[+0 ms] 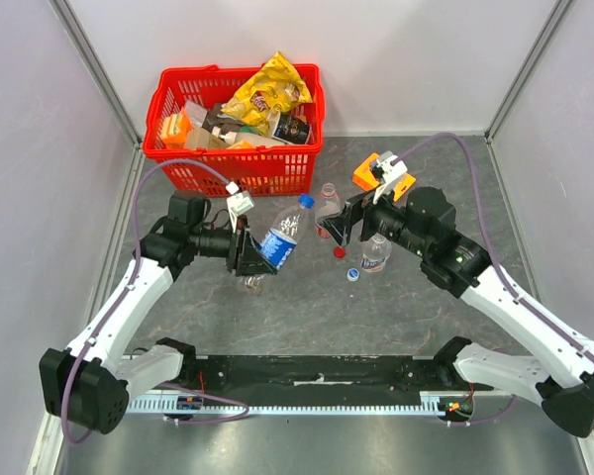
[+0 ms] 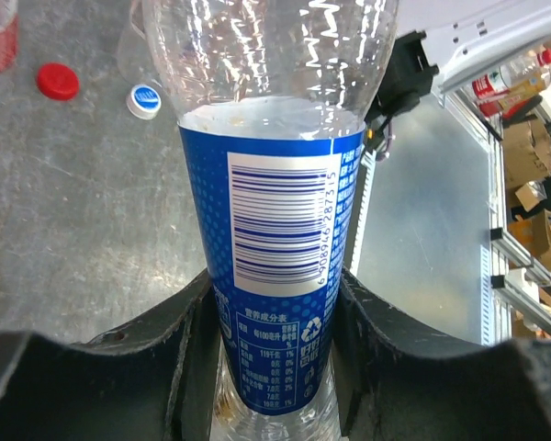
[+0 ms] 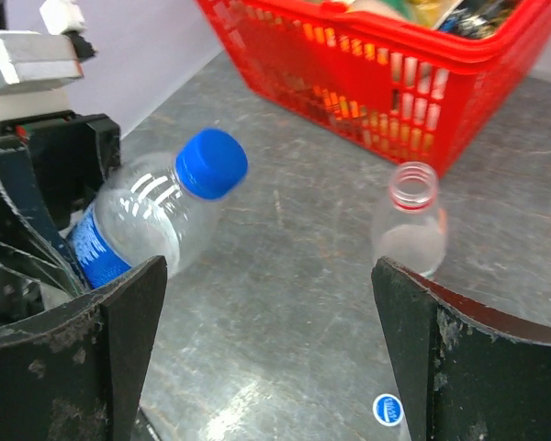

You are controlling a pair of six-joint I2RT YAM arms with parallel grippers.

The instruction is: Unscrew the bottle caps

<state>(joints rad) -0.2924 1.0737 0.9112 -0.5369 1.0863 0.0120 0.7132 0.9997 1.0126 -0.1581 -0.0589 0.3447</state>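
Observation:
My left gripper (image 1: 249, 247) (image 2: 271, 367) is shut on the blue-labelled bottle (image 1: 279, 240) (image 2: 271, 230), held tilted above the table. Its blue cap (image 1: 306, 201) (image 3: 211, 163) is on the neck and points toward my right gripper (image 1: 342, 226) (image 3: 268, 271). That gripper stands wide open with nothing between its fingers, a short way from the cap. A red-labelled bottle (image 1: 327, 203) (image 3: 411, 216) stands uncapped just behind it. A nearly plain bottle (image 1: 376, 252) stands under the right wrist. A red cap (image 1: 340, 251) (image 2: 57, 81) and a pale cap (image 1: 353, 274) (image 2: 144, 100) (image 3: 387, 410) lie loose on the table.
A red basket (image 1: 168, 119) (image 3: 395, 83) full of snack packs and boxes stands at the back left, close behind the bottles. Grey walls close in both sides and the back. The arm bases sit on a black rail (image 1: 307, 371) at the near edge.

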